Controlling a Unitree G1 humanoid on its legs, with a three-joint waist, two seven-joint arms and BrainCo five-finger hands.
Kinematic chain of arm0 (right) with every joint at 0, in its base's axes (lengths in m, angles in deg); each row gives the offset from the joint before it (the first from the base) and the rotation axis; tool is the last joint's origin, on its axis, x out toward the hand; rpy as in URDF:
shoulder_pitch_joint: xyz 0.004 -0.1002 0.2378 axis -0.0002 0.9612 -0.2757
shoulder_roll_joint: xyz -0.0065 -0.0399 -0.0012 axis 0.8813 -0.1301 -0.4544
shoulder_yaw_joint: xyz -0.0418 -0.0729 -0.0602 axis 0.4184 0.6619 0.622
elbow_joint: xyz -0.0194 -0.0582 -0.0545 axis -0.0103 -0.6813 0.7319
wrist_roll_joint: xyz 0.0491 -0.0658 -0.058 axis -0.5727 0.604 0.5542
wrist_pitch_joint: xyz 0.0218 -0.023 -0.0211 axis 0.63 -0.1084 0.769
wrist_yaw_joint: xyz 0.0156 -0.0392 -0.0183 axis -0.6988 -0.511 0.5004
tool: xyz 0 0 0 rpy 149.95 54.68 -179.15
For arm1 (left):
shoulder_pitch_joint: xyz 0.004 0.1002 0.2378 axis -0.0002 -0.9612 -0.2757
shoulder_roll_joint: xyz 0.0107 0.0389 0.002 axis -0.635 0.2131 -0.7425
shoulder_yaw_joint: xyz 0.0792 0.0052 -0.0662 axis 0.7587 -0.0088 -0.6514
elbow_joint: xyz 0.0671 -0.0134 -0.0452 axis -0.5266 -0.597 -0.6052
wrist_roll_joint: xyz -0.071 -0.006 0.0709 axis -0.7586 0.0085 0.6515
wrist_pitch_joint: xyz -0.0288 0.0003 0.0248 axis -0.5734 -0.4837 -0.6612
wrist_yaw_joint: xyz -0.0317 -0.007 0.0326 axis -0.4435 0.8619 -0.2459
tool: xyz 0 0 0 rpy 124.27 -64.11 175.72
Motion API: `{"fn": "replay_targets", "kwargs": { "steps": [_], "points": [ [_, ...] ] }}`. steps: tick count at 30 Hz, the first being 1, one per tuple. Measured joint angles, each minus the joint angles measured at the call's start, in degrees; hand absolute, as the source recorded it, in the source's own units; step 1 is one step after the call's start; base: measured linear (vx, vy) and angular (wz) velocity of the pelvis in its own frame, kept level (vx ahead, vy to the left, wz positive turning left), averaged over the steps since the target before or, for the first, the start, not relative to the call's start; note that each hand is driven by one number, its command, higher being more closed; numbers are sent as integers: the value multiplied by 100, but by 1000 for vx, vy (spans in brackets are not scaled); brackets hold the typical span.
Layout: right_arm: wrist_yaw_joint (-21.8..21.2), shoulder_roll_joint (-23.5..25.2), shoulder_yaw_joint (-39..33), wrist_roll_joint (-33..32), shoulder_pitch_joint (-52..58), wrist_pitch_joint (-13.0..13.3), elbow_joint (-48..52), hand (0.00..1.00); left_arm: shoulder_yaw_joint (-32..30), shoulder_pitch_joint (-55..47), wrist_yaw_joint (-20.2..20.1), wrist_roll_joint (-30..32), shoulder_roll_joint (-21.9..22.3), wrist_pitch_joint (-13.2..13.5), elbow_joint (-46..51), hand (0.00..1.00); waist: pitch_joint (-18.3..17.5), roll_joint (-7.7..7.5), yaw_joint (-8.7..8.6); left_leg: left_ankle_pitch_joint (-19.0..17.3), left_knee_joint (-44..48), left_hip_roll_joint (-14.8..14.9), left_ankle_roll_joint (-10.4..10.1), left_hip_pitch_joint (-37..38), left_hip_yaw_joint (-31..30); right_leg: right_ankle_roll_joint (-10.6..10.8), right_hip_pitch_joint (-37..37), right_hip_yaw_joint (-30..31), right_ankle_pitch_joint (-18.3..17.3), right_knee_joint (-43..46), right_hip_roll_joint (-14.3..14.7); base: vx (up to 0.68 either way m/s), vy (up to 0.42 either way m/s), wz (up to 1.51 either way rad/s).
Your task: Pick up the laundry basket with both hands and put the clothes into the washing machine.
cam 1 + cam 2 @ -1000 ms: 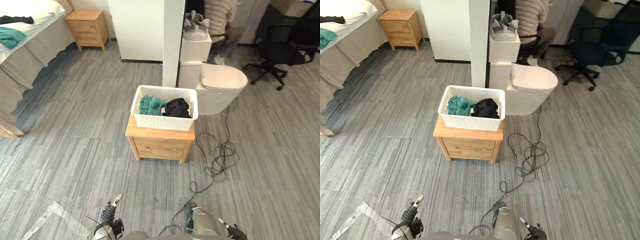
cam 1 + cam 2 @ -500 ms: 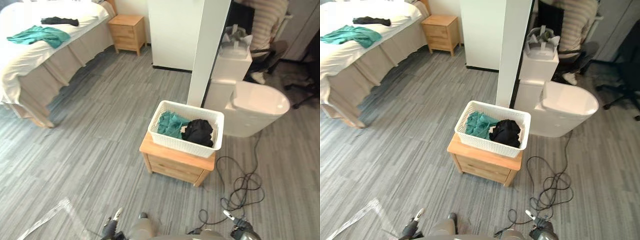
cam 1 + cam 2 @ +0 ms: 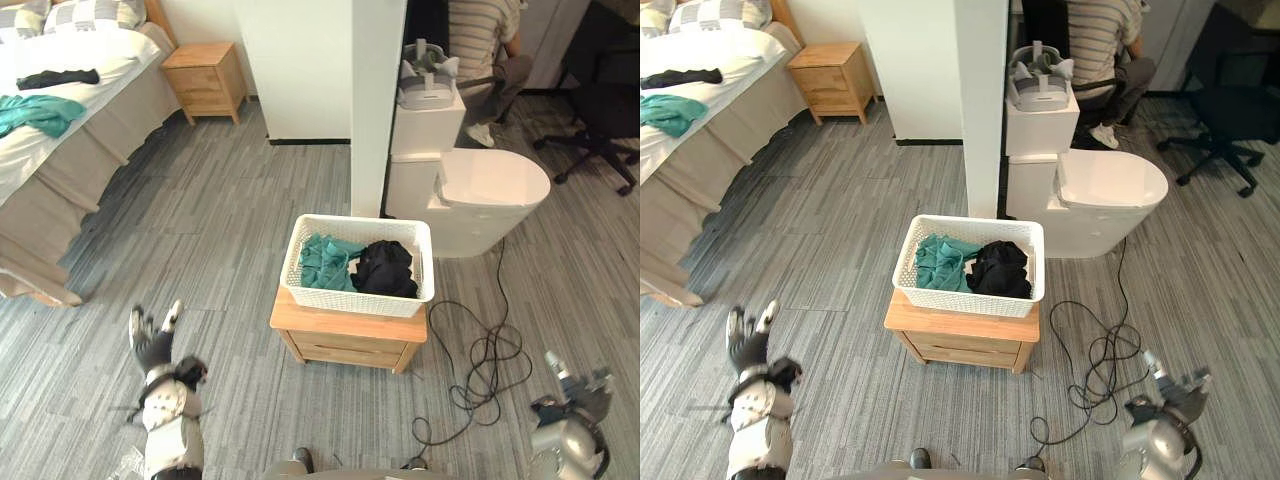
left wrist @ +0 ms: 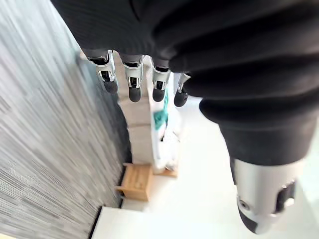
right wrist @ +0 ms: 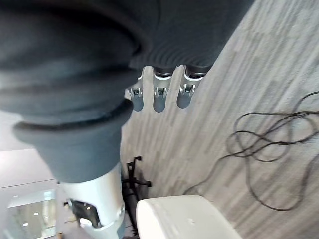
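Laundry basket [image 3: 355, 298] on nightstand [image 3: 348, 345], well apart between left hand [image 3: 152, 340] and right hand [image 3: 577, 393]; fingers [image 4: 133, 82] straight, released

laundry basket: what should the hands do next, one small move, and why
The laundry basket sits on the wooden stand with clothes inside. The left hand and right hand are open, raised and wide apart, touching nothing. So probably bring both hands forward and inward toward the basket's two ends.
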Motion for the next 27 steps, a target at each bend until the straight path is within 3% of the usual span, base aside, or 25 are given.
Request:
{"fn": "replay_targets", "kwargs": {
  "steps": [2,3,5,8,12,15,21,27],
  "points": [
    [209,-146,-11,223,-629,9,477,0,67,833,216,450,-166,-56,200,0,289,31,-89,33,38,8,39,-190,127,-46,-311,161,73,106,4,-127,6,-37],
    [315,-347,66,308,-1121,24,533,0,162,1488,334,596,-454,-145,124,0,465,57,-121,75,110,2,92,-402,205,-12,-588,258,140,199,-18,-186,32,-35],
    [489,-783,258,385,-1889,16,453,0,550,2690,467,588,-1090,-255,-314,0,833,-42,-128,183,166,-17,142,-729,268,-15,-954,371,297,229,-34,-197,34,-20],
    [627,-1758,860,363,-3566,-110,-235,0,1202,4888,398,292,-1940,-552,-2039,0,1507,-160,-259,344,301,-53,251,-1127,232,-6,-1313,370,457,327,-92,-187,37,8],
    [500,-2374,1559,-13,-5192,-338,-1700,0,1427,6543,-83,-463,-2006,-839,-4375,0,1906,-113,-279,448,381,-61,274,-1454,164,-5,-1683,353,457,562,-119,-115,19,8],
    [244,-2425,1759,-447,-6038,-525,-2608,0,1316,7254,-296,-585,-1979,-1185,-5290,0,2117,-119,-258,530,379,-12,262,-1717,160,-5,-2024,353,457,730,-90,-43,-33,1],
    [-133,-2206,2025,-1157,-7080,-631,-3245,0,696,8099,-296,-333,-1959,-1440,-5270,0,2239,-185,-195,540,739,251,196,-2384,246,-10,-2600,335,477,934,-4,-17,-52,-3],
    [-497,-2102,3131,-1811,-7777,-739,-3697,0,734,8680,-306,256,-1958,-1467,-5143,0,2240,-186,-105,492,1077,518,130,-3002,240,-82,-3092,251,529,1047,180,-29,-43,-4]
  ]
}}
